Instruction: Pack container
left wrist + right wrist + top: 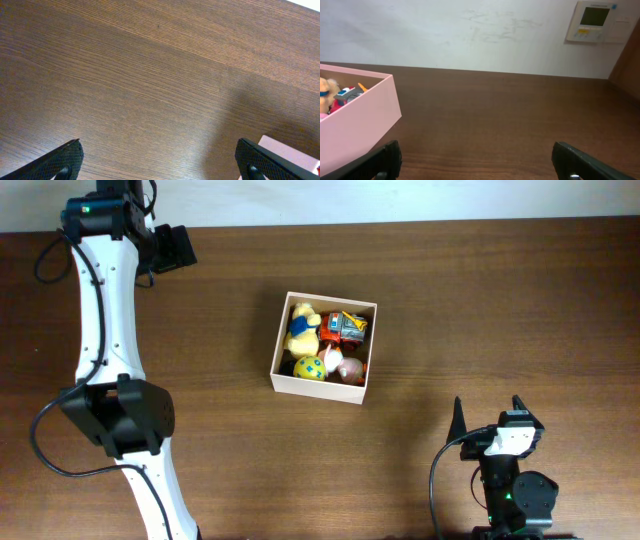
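Overhead: container (318, 387) sits on the counter (500, 300), centre, toys (325, 345) piled inside.
Left wrist: left pincer (160, 155) gaping wide, empty.
Right wrist: right pincer (476, 156) wide open too, holding nothing.
Handling: light, thin cardboard, probably flexes, so pinch one wall's rim.

Left wrist view: just a pale corner of the container (300, 152) peeks in at the picture's lower right edge. Right wrist view: the left edge cuts it, and its wall hides most of the toys (342, 95).
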You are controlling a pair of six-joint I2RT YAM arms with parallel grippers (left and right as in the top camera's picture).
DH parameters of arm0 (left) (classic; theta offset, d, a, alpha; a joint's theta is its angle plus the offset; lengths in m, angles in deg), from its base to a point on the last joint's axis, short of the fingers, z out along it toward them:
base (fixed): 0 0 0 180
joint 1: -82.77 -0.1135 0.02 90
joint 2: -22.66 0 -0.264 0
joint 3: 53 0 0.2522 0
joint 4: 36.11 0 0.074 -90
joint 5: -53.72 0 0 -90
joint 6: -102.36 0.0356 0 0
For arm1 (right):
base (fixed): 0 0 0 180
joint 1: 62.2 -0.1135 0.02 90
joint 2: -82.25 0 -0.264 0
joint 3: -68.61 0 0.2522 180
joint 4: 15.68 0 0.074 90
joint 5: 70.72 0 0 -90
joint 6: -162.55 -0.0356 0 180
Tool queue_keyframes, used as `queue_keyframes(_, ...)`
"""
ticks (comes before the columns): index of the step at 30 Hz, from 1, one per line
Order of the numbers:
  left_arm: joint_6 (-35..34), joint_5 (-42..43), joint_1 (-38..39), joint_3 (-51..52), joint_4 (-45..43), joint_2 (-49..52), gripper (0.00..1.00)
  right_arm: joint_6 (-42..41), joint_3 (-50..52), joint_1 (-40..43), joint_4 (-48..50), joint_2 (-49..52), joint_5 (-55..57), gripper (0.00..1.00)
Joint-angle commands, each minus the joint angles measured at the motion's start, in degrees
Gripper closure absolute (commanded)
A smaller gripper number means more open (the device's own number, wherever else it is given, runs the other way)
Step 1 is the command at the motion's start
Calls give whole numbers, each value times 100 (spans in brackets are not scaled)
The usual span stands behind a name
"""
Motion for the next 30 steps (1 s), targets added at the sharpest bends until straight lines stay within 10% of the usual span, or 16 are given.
queue_keyframes(1,-55,-42,-4,-87,2,24,1,-4,42,35,4,-61,-76,1)
queue_keyframes(30,-52,-398,-225,-90,-90,-127,1,-4,42,35,4,-61,-76,1)
